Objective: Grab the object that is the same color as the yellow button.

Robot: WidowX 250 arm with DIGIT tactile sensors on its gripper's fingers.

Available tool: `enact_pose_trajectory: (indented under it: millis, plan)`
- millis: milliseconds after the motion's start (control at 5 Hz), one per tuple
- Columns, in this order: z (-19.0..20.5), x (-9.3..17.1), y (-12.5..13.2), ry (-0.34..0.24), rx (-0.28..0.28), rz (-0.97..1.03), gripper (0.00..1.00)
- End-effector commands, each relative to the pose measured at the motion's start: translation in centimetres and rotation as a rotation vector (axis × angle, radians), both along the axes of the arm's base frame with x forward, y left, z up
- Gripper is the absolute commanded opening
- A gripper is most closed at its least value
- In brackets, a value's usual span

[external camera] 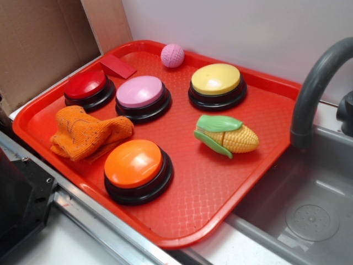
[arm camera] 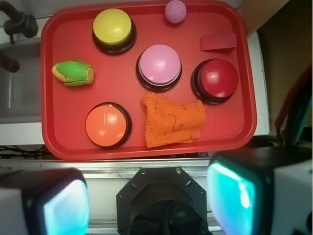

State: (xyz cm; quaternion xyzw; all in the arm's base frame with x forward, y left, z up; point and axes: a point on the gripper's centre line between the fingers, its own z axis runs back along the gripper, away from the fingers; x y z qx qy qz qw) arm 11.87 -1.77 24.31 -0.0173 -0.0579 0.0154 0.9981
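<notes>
Red tray (external camera: 265,118), unlabelled: corn cob (external camera: 227,136) beside yellow button (external camera: 216,83); pincer (arm camera: 146,200) spread, empty.

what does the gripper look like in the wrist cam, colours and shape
The gripper shows two blocky jaws, white at the outer edges with dark bodies, their inner faces a glossy, blurred teal. Between them sits a black octagonal mount with small screws around its rim. At the right edge, a red and a teal cable run upward. In the exterior view the gripper is not clearly visible.
</notes>
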Motion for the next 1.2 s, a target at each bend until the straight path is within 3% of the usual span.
enact_pose_trajectory:
  millis: [0, 200, 400, 600, 800, 1000]
  plan:
    - [0.0, 0.0, 0.0, 0.000, 0.000, 0.000, 1.00]
    - [-0.2, 1.4, 0.3, 0.013, -0.030, 0.092, 1.00]
    - [-2.9, 1.1, 0.7, 0.074, 0.013, 0.119, 1.00]
    - [-2.8, 3.5, 1.9, 0.019, 0.011, 0.129, 1.00]
    - [-1.7, 8.7, 2.7, 0.004, -0.018, -0.021, 1.00]
    - [-1.3, 13.7, 0.4, 0.024, 0.023, -0.215, 1.00]
